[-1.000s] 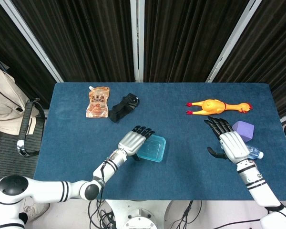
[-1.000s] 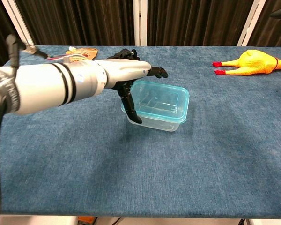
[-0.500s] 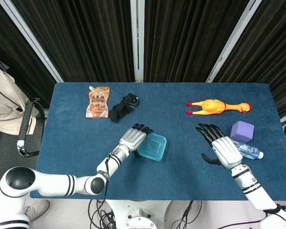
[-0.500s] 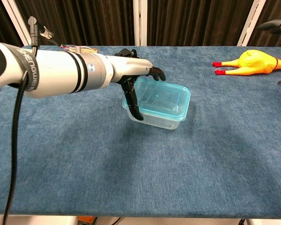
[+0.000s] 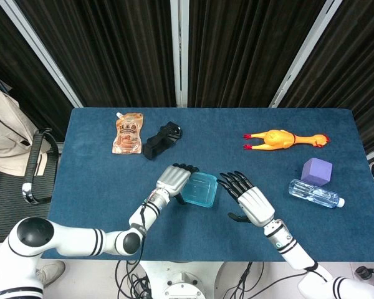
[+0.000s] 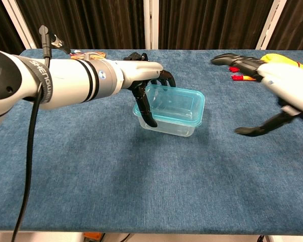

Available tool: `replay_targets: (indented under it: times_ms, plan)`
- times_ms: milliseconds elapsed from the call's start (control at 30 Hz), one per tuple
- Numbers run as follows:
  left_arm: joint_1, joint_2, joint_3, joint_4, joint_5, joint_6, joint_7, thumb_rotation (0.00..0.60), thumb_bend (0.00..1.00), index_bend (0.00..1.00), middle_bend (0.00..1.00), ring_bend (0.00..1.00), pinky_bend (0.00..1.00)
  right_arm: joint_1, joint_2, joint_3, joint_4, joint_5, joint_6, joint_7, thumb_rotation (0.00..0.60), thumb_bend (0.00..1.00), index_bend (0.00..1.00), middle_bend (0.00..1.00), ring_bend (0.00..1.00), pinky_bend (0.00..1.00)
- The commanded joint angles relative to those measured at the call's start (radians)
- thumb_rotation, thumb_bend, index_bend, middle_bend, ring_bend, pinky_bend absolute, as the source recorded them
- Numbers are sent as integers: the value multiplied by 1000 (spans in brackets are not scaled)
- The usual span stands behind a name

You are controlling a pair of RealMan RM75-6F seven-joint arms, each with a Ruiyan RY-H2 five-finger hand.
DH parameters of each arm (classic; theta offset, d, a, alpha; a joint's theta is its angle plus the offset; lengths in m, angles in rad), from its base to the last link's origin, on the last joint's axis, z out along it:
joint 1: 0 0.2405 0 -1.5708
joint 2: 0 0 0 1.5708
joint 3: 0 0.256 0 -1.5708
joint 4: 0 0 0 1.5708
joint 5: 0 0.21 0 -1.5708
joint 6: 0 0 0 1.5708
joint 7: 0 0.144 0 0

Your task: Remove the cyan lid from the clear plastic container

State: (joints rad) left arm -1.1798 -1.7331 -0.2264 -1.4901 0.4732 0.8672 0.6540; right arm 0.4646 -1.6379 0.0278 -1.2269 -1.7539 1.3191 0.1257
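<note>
Currently at the bracing step, by my read: left robot hand (image 6: 144, 83) grips the near-left end of the clear plastic container (image 6: 167, 125), fingers over the rim, thumb down the side wall. Container sits flat on the counter (image 6: 141, 176). Cyan lid (image 6: 172, 104) not yet off; it looks seated all round the rim.

Right robot hand (image 5: 249, 199) released, fingers spread, holding nothing, just right of the container and apart from it.

Next move, as I judge it: right robot hand closes on the lid's right edge and peels upward while the left holds the body down. Lid lip is thin; a firm pinch is needed.

Contents: container appears empty, though the tinted lid hides part of the inside.
</note>
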Motion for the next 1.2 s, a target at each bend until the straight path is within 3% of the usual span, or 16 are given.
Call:
replay_targets:
  times_ms: [33,233,500,1200]
  plan:
    - [-3,0,2,-4,0,4,0,600,0,310,302,183,208,31,-142,17,163,-34,58,10,600,44,0,0,0,0]
    - [-11,0,7,-11,-2,13,-3,600,0,309,301,182,205,60,-248,23,312,-38,99,68,600,40,0,0,0,0]
    - [-22,-2,10,-9,-11,16,-4,600,0,305,298,182,205,84,-314,19,409,-33,129,124,600,40,0,0,0,0]
    - [-32,5,25,-4,-13,8,-20,600,0,305,298,182,205,131,-279,10,383,-7,122,109,600,40,0,0,0,0]
